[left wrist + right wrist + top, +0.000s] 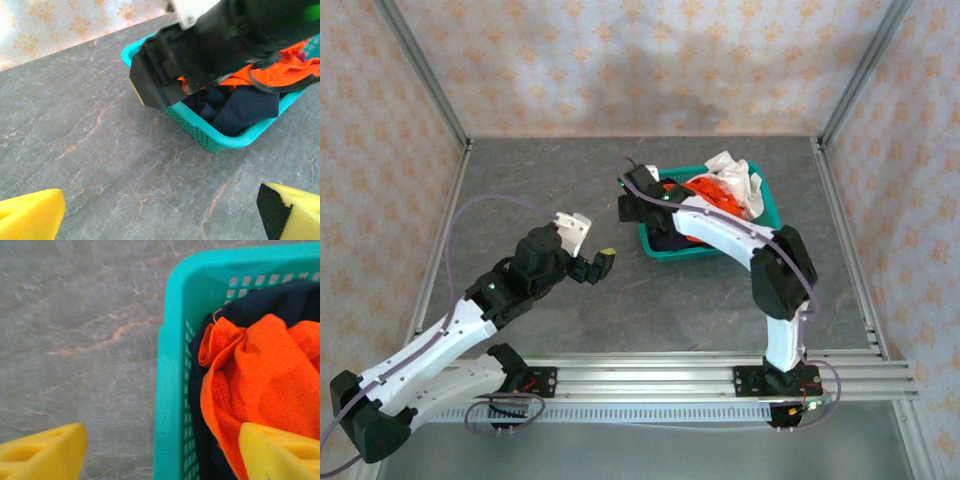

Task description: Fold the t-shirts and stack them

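Note:
The t-shirts lie bunched in a teal mesh basket (656, 245): an orange one (718, 190), a white one (734, 168) and a dark navy one (672, 240). My right gripper (632, 200) hangs over the basket's left wall (170, 390). In the right wrist view the right gripper (160, 455) is open and straddles that wall, with one yellow fingertip (42, 452) outside over the table and the other on the orange shirt (270, 375) inside. The navy shirt (280, 295) lies under the orange one. My left gripper (592, 242) stands open over bare table, left of the basket, holding nothing.
The grey stone-patterned table (540, 190) has metal frame posts at its corners and a rail along its near edge (650, 380). In the left wrist view the basket (220, 142) is ahead, with the right arm's black wrist (210, 45) above its near corner.

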